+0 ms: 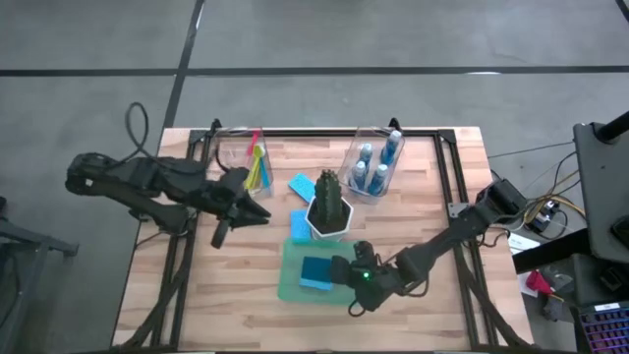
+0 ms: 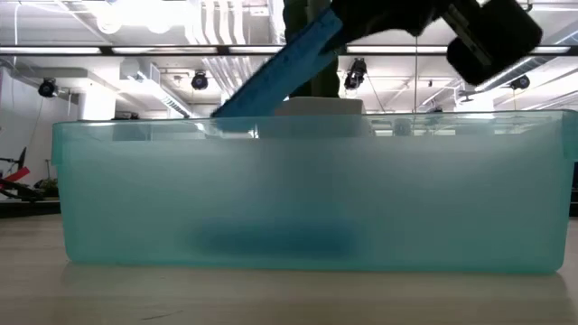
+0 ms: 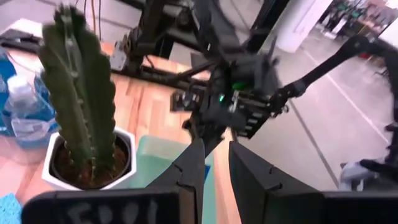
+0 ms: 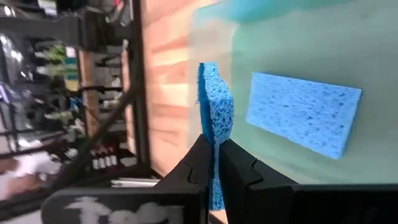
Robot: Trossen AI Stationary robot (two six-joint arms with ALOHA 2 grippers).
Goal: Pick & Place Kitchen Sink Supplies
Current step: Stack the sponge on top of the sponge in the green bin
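Note:
A green tray (image 1: 291,287) lies at the table's near middle with one flat blue sponge (image 4: 305,118) on its floor. My right gripper (image 4: 214,146) hangs over the tray, shut on a second blue sponge (image 4: 216,109), which also shows slanting in the low view (image 2: 271,77). Two more sponges lie on the table, one (image 1: 300,184) behind the potted plant (image 1: 329,205) and one (image 1: 298,224) to its left. My left gripper (image 3: 214,165) hovers left of the plant with a narrow gap between its fingers and nothing in it. My right gripper pinches the blue sponge's two broad faces (image 4: 214,134) between its two fingers, near one end. The fingers slant down from the table's right side. The sponge stands out ahead of the fingers over the tray, tilted, its free end (image 2: 226,117) sinking to about the tray's rim.
A clear bin (image 1: 373,165) with bottles of blue liquid stands at the far right. Another clear bin (image 1: 246,157) with coloured brushes stands at the far left. The plant's white pot (image 1: 329,226) stands just behind the tray.

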